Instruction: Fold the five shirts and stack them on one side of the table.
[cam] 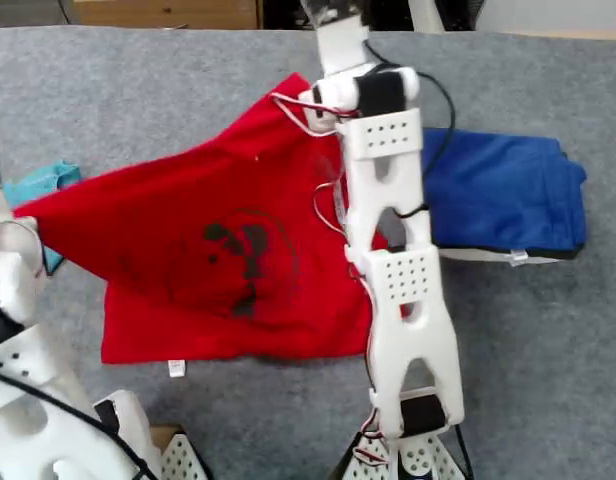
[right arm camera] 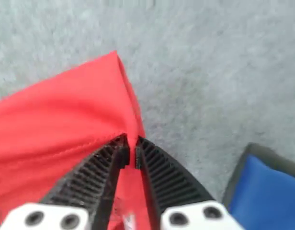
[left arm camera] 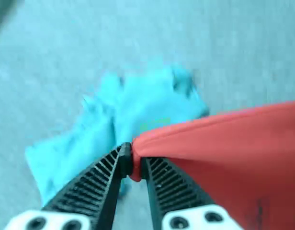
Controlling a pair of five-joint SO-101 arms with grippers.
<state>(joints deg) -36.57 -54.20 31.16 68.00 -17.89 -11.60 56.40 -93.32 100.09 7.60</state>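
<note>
A red shirt [cam: 218, 260] with a dark round print lies spread on the grey table, pulled out at two corners. My left gripper [left arm camera: 132, 160] is shut on the red shirt's [left arm camera: 224, 143] left corner, above a crumpled teal shirt [left arm camera: 133, 115]. My right gripper [right arm camera: 130, 149] is shut on the far edge of the red shirt [right arm camera: 56, 120], near the table's back. A folded blue shirt [cam: 503, 195] lies at the right, on top of a white one [cam: 488, 255]. The teal shirt [cam: 38, 185] peeks out at the left edge.
The right arm [cam: 393, 240] stretches across the red shirt's right side. The left arm's white body [cam: 28, 400] fills the near left corner. A wooden board [cam: 168, 12] stands behind the table.
</note>
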